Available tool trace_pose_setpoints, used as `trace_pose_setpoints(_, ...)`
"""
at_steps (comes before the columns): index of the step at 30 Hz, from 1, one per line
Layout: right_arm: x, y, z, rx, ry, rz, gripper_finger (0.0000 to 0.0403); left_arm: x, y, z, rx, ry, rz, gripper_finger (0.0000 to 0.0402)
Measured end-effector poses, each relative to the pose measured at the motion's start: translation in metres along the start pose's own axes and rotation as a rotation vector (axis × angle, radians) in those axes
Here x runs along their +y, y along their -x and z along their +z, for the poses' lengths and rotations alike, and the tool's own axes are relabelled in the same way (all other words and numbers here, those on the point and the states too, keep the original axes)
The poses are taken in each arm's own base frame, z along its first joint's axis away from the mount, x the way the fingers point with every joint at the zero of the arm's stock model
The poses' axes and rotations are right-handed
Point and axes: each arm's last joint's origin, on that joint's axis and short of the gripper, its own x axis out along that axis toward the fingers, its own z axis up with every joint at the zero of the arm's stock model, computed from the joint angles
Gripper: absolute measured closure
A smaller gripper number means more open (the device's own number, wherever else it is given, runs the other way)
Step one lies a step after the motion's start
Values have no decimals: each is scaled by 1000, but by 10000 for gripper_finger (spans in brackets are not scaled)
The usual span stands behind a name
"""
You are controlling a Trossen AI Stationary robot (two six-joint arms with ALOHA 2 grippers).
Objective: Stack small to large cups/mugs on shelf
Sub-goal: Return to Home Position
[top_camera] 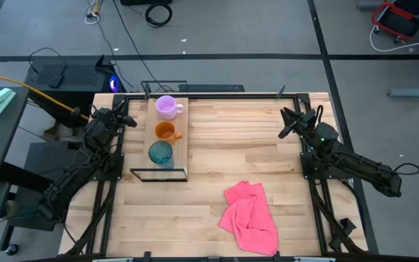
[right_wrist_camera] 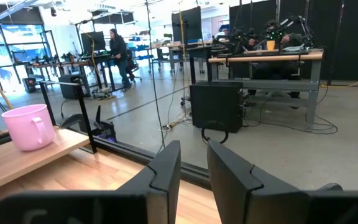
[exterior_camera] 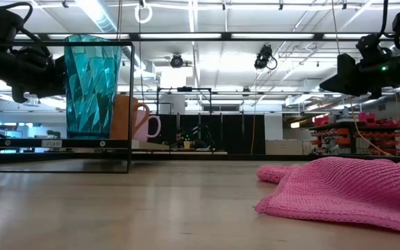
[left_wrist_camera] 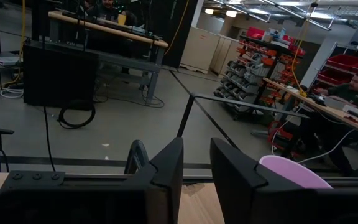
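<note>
Purple mug (top_camera: 167,107), orange mug (top_camera: 165,131) and teal cup (top_camera: 160,153) stand on the shelf (top_camera: 181,145); left gripper (top_camera: 128,113) and right gripper (top_camera: 285,122) are a bit open

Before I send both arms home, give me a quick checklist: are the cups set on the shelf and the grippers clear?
1. All three cups on the shelf: ok. The pale purple mug, orange mug and teal tumbler stand upright in a row.
2. Size order: cannot tell for the two mugs. The tumbler is clearly the tallest and stands at one end.
3. Left gripper clear: ok. It is open, empty, and beside the shelf without touching it.
4. Right gripper clear: ok. It is open, empty, and over the table's right side.
5. Pink cloth out of the way: ok. It lies apart from the shelf.
</note>
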Motion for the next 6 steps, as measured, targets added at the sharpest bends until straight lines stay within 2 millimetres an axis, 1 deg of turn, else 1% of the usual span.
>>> trace_pose_setpoints(6, 0, 0, 0, 0, 0, 0, 315, 0, 0, 0, 0, 0, 0, 319)
